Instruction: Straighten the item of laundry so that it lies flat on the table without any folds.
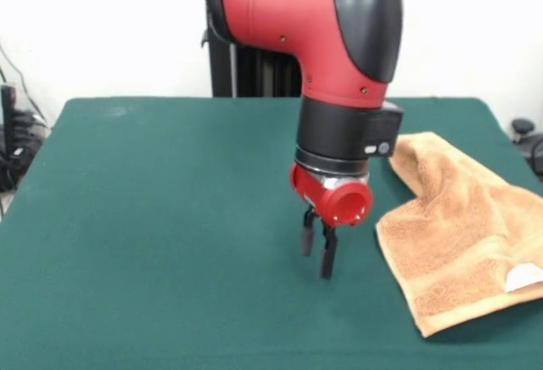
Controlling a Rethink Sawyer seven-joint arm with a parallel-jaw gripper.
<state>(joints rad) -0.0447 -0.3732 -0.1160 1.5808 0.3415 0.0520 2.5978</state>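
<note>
The light-brown terry towel (458, 226) lies on the right side of the dark green table (153, 217). It is rumpled, with a fold ridge running from its far corner toward the near right. Its white label (523, 277) shows at the picture's right edge, which cuts off part of the towel. My gripper (316, 253) hangs from the red and black arm (339, 39) just above the table, left of the towel's left edge and apart from it. Its two black fingers (327, 260) are fully open and hold nothing.
The black pedestal (246, 69) stands behind the table's far edge. Dark equipment and cables (13, 141) sit off the table's left side, and a dark object (528, 137) sits off its right side.
</note>
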